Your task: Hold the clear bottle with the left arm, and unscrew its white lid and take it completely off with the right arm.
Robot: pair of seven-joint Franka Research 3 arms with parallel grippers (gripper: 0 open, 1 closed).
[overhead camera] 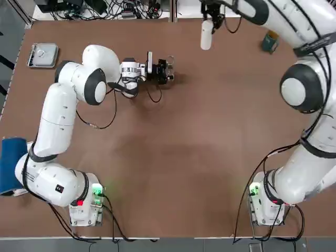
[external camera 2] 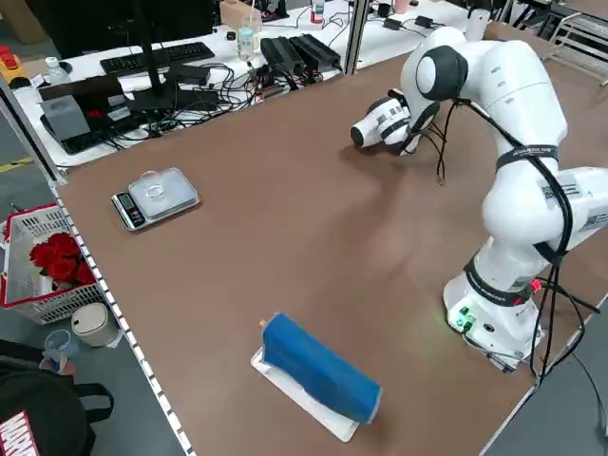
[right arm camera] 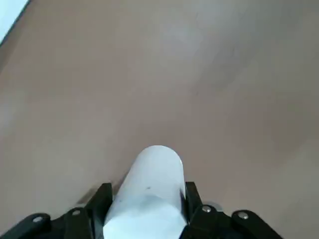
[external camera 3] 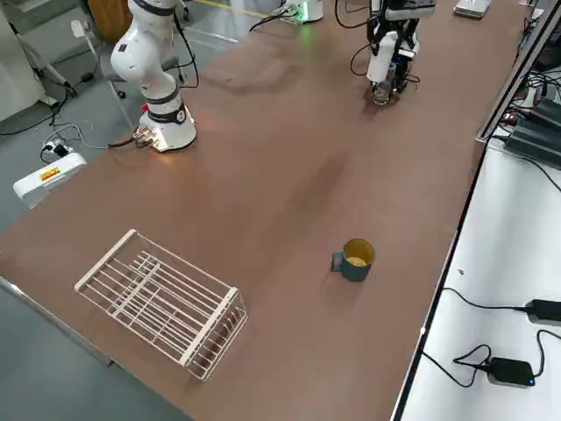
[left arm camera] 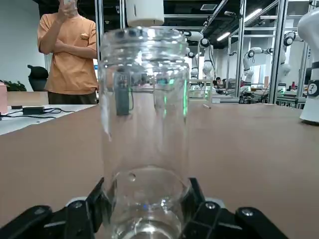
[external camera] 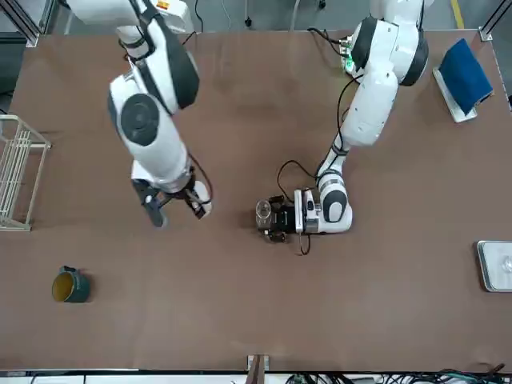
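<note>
Brown tabletop, a person beyond its far edge. Near the desk's far middle, my left gripper [left arm camera: 144, 204] clamps the clear bottle [left arm camera: 144, 129]; toward the far-right corner, my right gripper [right arm camera: 147, 206] grips the white lid [right arm camera: 152, 189], off the bottle.

Brown tabletop [overhead camera: 184, 157] is stretching between the two arms, offering a broad passage from the near edge towards the middle. On its left, the left arm [overhead camera: 58, 121] is blocking the way, its gripper [left arm camera: 144, 214] holding the clear bottle [left arm camera: 144, 139] upright across the far-middle route. A gap is running between bottle and white lid [overhead camera: 206, 35], which the right gripper [right arm camera: 148, 214] is clasping farther right. The right arm [overhead camera: 310, 89] is overhanging the right side; beyond it, a mug [overhead camera: 270, 42] is narrowing the far-right route. Cables [overhead camera: 247, 194] are looping across the near-right approach.
</note>
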